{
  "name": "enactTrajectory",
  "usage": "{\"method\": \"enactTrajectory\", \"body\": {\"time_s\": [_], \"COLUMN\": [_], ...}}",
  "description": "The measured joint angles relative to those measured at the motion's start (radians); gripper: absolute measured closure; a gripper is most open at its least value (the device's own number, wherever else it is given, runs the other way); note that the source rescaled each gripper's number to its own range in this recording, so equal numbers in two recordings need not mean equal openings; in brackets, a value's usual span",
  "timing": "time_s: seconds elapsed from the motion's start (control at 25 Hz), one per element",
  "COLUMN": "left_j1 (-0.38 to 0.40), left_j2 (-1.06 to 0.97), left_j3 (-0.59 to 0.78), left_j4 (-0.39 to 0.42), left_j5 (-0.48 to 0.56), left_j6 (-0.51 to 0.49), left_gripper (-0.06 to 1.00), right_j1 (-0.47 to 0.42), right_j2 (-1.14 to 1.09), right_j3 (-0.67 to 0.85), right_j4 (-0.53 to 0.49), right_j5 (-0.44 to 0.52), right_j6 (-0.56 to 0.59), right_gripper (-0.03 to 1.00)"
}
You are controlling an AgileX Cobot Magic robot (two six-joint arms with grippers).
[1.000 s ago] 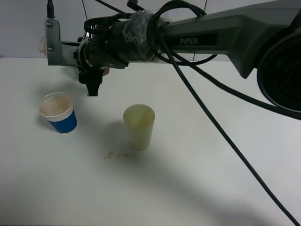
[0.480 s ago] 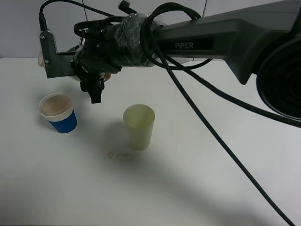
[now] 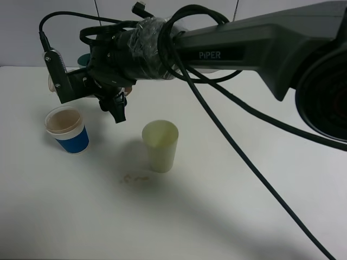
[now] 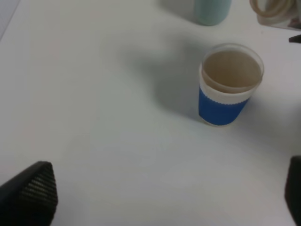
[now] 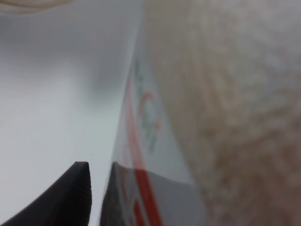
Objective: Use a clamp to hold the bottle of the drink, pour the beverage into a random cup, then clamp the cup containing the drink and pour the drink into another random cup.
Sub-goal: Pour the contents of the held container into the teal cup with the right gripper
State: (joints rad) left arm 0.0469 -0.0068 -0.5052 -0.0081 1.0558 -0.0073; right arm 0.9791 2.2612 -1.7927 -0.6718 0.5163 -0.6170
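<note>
White table (image 3: pixel 227 216), fingers (image 5: pixel 70 197) gripping bottle (image 5: pixel 211 117)

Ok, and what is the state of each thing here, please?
Blue cup: upright, with brown drink inside.
Pale tumbler: upright, looks empty.
Teal cup: standing, top partly hidden.
Bottle: held in right gripper, looks tipped.
Left gripper: open, holds nothing.
Table: few brown drops near pale tumbler.

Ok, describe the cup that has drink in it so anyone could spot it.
On the white table, look left, below the tip of the black arm. The cup is short, blue with a white band, holding brown liquid; the tumbler nearby is taller and plain yellow-green.
</note>
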Motion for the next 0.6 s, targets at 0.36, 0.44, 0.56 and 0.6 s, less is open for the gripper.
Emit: {"method": "enactTrajectory", "body": {"time_s": [0.36,0.44,0.56,0.6], "left_j1": [0.0,0.0,0.0,0.0], "left_j2": [0.0,0.0,0.0,0.0], "left_j3": [0.0,0.0,0.0,0.0], "left_j4": [0.0,0.0,0.0,0.0], "left_j5": [0.0,0.0,0.0,0.0], "left_j6": [0.0,0.0,0.0,0.0], "left_gripper": [0.01,0.01,0.01,0.01], "right_j1": [0.0,0.0,0.0,0.0], "right_j2": [0.0,0.0,0.0,0.0], "right_j3": [0.0,0.0,0.0,0.0], "right_j4": [-0.029,-0.041,-0.048,-0.049], "right_j5": [0.0,0.0,0.0,0.0], "right_j6": [-0.02,-0.046,-0.077,-0.08], "right_gripper": [0.95,0.95,0.95,0.95]}}
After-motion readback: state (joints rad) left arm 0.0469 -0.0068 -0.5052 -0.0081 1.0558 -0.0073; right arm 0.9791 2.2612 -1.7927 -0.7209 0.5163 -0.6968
